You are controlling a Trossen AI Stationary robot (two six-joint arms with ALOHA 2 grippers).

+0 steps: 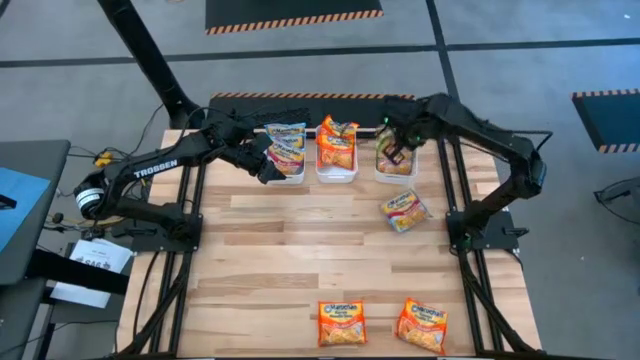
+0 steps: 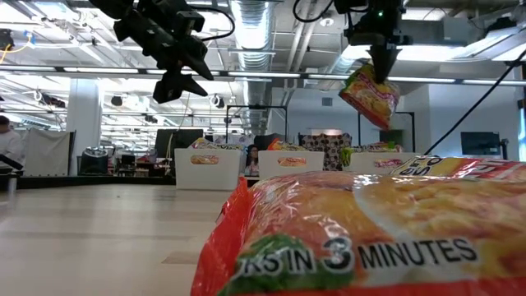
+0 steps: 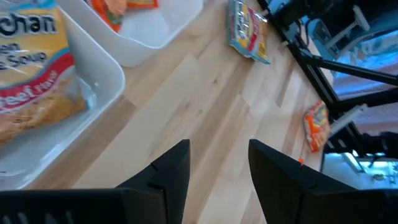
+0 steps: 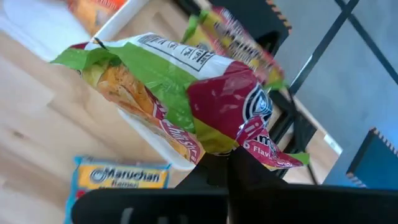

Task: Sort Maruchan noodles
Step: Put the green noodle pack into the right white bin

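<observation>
In the high view the right gripper point(image 1: 393, 152) reaches in from the upper right and hangs above the right-hand white tray point(image 1: 396, 176), its fingers clenched on the edge of a green-yellow noodle packet point(image 2: 371, 95) that dangles clear of the tray in the low view. The left gripper point(image 1: 268, 166) stretches from the left to the near edge of the left tray point(image 1: 287, 178), its fingers point(image 3: 173, 169) spread with nothing between them, over bare table point(image 1: 300, 250). A pale yellow-blue packet point(image 1: 404, 210) lies right of centre and two orange-red packets point(image 1: 342, 323) lie at the bottom edge, leaving the middle of the table open.
</observation>
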